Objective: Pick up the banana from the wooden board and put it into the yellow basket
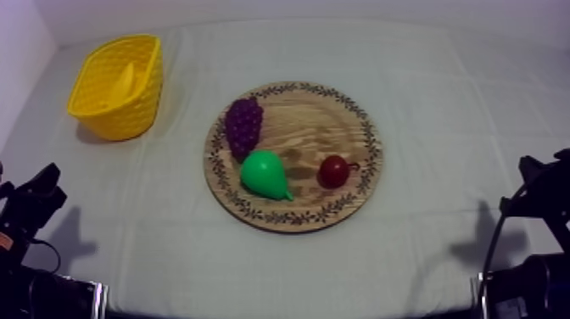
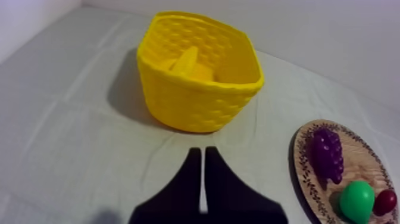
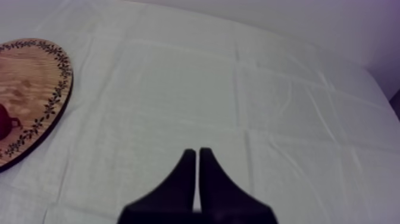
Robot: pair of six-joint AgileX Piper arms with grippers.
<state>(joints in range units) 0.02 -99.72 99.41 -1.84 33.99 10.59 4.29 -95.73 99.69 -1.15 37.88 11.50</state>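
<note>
The banana (image 1: 125,81) lies inside the yellow basket (image 1: 102,114) at the table's far left; the left wrist view shows the banana (image 2: 186,61) leaning against the inner wall of the basket (image 2: 190,104). The round wooden board (image 1: 339,123) in the middle holds a bunch of grapes (image 1: 243,125), a green pear (image 1: 265,175) and a small red fruit (image 1: 333,171). My left gripper (image 2: 202,155) is shut on nothing, hanging over the cloth in front of the basket. My right gripper (image 3: 197,155) is shut on nothing, over bare cloth to the right of the board (image 3: 36,77).
Both arms sit low at the table's near corners, the left arm (image 1: 30,204) and the right arm (image 1: 539,191). A white wall runs along the far edge. Grey-white cloth stretches between the board and each arm.
</note>
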